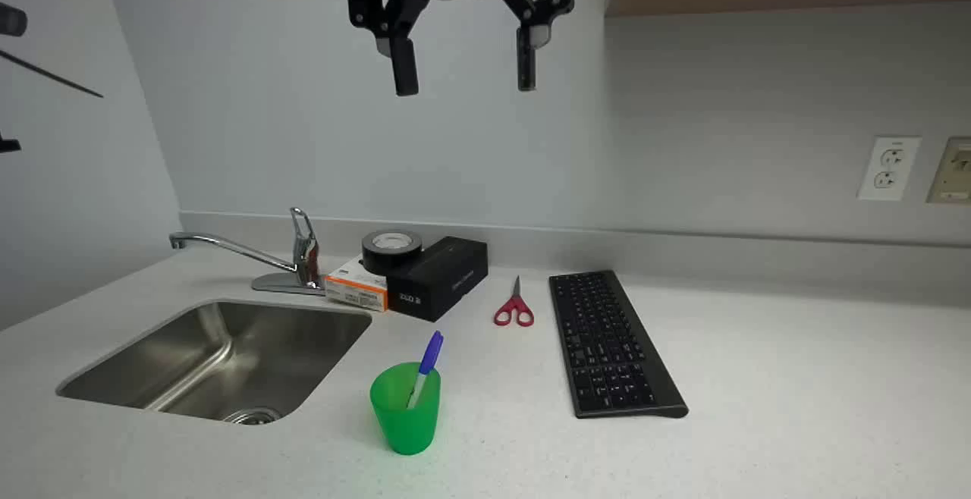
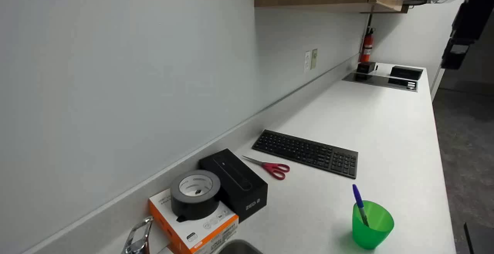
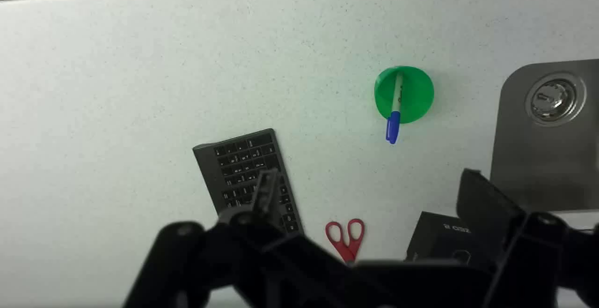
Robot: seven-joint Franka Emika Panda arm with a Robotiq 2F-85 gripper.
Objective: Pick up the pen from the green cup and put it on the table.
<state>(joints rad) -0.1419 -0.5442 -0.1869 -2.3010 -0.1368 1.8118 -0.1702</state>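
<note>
In an exterior view, the pincer [image 1: 466,92] hangs high above the tabletop [image 1: 796,378], its two fingers [image 1: 405,67] well apart. The pen [image 1: 426,366] stands tilted in the green cup [image 1: 407,427], blue cap up past the rim, leaning toward the tabletop's back edge. The cup, upright in both exterior views, is near the sink [image 1: 303,347] and well away from the back edge. A faucet [image 1: 306,260] rises between the sink and that edge, toward the back left corner. Farther along the same edge come a white-and-orange box [image 1: 356,288], a roll of tape [image 1: 388,259] and a black box [image 1: 440,279], then red-handled scissors [image 1: 515,308] with their tips toward the back edge, and a keyboard [image 1: 609,343] with a short end toward it.

In an exterior view, a cooktop [image 2: 386,82] lies toward the tabletop's far end. The pincer is cut off at the upper right there, and from that angle its spread cannot be told. The tape sits on the white-and-orange box, just beside the black box. The pen leans in the cup, nearer the front edge than the back.

In the wrist view, the front edge runs across the top. The fingers come in from below, wide apart, hiding parts of the keyboard and the black box. The pen's cap crosses the cup's rim on the side away from the front edge. The scissors lie farther from that edge than the cup, their blades mostly hidden.
</note>
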